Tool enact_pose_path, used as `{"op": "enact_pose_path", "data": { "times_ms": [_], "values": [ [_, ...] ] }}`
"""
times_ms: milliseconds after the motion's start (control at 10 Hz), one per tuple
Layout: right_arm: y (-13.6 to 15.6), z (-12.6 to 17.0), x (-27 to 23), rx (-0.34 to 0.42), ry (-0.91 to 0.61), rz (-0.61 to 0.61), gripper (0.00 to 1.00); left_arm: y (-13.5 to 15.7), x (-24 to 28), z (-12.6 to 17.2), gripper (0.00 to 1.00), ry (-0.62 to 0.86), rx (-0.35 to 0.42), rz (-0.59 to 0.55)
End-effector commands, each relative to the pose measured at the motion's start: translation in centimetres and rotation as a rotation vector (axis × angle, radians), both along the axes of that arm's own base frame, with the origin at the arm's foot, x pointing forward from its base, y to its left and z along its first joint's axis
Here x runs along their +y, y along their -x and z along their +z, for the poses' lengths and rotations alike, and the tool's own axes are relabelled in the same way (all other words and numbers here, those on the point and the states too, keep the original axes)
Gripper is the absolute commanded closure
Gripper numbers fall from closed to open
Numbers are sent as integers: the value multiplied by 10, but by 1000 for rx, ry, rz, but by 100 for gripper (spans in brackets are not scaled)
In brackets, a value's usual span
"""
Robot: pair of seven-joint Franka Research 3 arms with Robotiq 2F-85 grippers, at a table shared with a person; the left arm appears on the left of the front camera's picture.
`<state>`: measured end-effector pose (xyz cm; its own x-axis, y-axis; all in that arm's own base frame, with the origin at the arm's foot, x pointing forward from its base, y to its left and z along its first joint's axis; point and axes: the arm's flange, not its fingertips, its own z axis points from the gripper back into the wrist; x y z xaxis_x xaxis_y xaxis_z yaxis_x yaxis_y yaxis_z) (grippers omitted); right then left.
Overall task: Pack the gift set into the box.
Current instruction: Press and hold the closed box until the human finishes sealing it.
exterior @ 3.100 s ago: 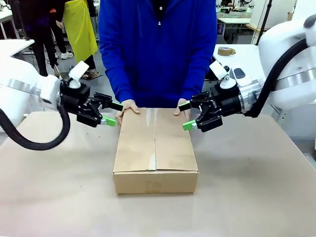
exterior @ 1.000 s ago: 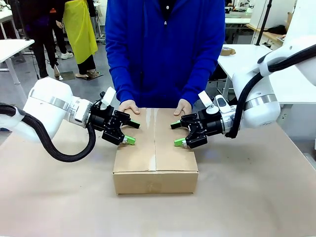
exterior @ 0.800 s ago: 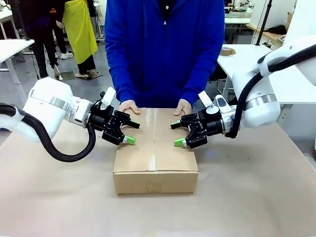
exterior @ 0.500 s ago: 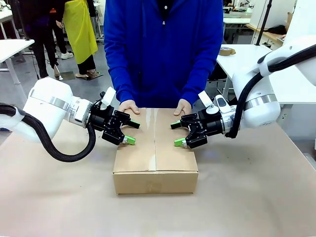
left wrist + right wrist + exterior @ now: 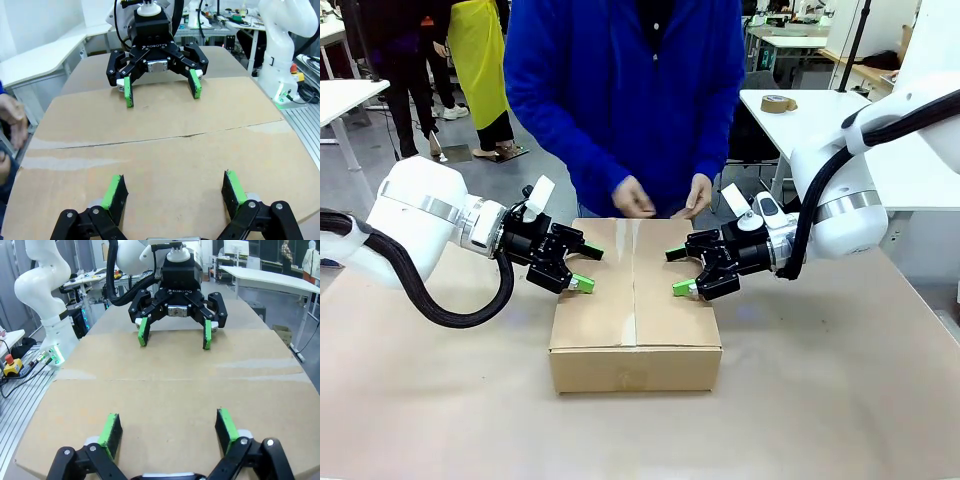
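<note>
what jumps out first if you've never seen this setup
The large brown cardboard carton at mid-table, flaps closed. The left gripper and right gripper hover open over its top from either side, facing each other. Behind it, a person in a blue jacket holds both hands above its far edge.

Closed box top lies bare between both end effectors.

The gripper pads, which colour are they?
Bright green pads on black fingers, clearest in the right wrist view.
</note>
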<state>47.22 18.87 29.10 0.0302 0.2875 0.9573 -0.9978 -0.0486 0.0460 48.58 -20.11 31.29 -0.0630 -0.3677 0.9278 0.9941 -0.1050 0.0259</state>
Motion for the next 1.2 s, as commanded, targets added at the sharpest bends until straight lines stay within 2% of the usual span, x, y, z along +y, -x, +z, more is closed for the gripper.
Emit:
{"op": "enact_pose_path", "data": {
  "times_ms": [0, 1100],
  "values": [
    [-1, 0, -1, -11, -3, -2, 0, 1, 0, -1, 0, -4, 1, -2],
    [-1, 0, -1, -11, -3, -2, 0, 1, 0, -1, 0, -4, 1, -2]
  ]
}}
